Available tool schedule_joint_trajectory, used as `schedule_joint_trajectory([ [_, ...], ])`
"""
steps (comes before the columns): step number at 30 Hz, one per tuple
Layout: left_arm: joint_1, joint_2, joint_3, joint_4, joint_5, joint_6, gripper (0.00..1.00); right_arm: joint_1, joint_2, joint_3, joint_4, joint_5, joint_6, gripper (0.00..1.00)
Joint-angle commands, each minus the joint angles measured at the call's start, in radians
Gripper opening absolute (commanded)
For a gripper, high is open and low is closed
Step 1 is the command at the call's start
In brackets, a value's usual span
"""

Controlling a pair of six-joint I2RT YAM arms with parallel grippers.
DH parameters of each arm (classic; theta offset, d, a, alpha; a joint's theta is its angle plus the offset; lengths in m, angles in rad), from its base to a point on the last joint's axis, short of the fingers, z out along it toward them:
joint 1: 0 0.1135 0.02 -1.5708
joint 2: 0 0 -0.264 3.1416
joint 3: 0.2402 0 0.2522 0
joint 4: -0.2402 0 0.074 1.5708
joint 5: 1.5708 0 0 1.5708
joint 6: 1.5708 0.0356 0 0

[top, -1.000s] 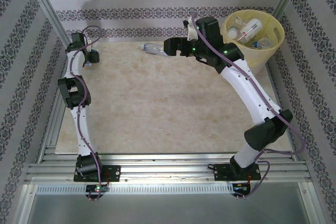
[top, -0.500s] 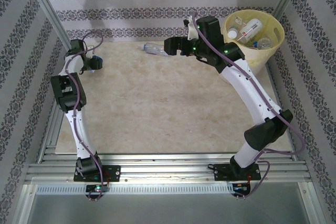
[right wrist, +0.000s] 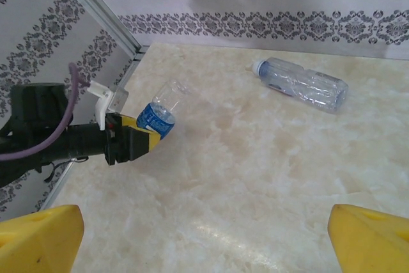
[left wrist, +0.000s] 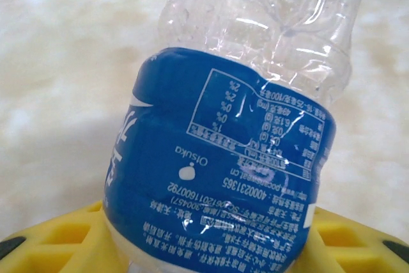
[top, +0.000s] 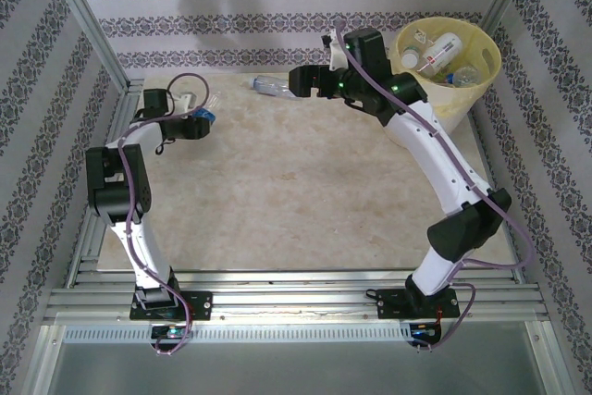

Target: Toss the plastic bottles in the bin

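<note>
A clear bottle with a blue label (left wrist: 217, 171) is clamped between my left gripper's yellow fingers (left wrist: 57, 242), with its clear part pointing away from the wrist. My left gripper (top: 202, 123) holds that blue-labelled bottle (top: 207, 117) above the far left of the table. My right gripper (top: 298, 80) hovers open near the back wall, its yellow fingertips (right wrist: 38, 234) wide apart with nothing between them. Just left of it a clear bottle (top: 268, 86) lies flat on the table (right wrist: 300, 84). The pale-yellow bin (top: 481, 80) stands at the far right corner with several bottles inside.
Patterned walls with aluminium posts (top: 88, 34) close in the table on three sides. The marble tabletop (top: 296, 191) stretches bare between the arms. The left arm's elbow (top: 106, 178) stands near the left rail.
My left arm has swung from the far left corner towards the table's middle, carrying the blue-labelled bottle. The right arm and the lying bottle have not moved.
</note>
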Motion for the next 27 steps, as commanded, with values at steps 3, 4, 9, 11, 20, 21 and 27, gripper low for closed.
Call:
schedule_joint_trajectory([
  [3, -0.093, -0.136, -0.074, 0.122, 0.100, -0.037, 0.27, -0.002, 0.014, 0.044, -0.013, -0.016, -0.005, 0.98],
  [4, -0.100, -0.152, -0.083, 0.140, 0.110, -0.056, 0.27, -0.002, 0.013, 0.045, -0.012, -0.014, -0.003, 0.98],
  [9, -0.152, -0.232, -0.105, 0.209, 0.152, -0.112, 0.27, -0.004, 0.026, 0.075, -0.019, -0.028, 0.010, 0.98],
  [11, -0.175, -0.251, -0.103, 0.217, 0.164, -0.114, 0.27, -0.005, 0.028, 0.084, -0.017, -0.035, 0.026, 0.98],
  [20, -0.290, -0.313, -0.088, 0.298, 0.204, -0.173, 0.27, -0.015, 0.033, 0.106, 0.003, -0.112, 0.096, 0.98],
  [21, -0.303, -0.316, -0.085, 0.305, 0.207, -0.179, 0.27, -0.015, 0.034, 0.105, 0.003, -0.117, 0.101, 0.98],
  [27, -0.367, -0.333, -0.079, 0.356, 0.229, -0.220, 0.27, -0.016, 0.041, 0.092, -0.005, -0.143, 0.131, 0.98],
])
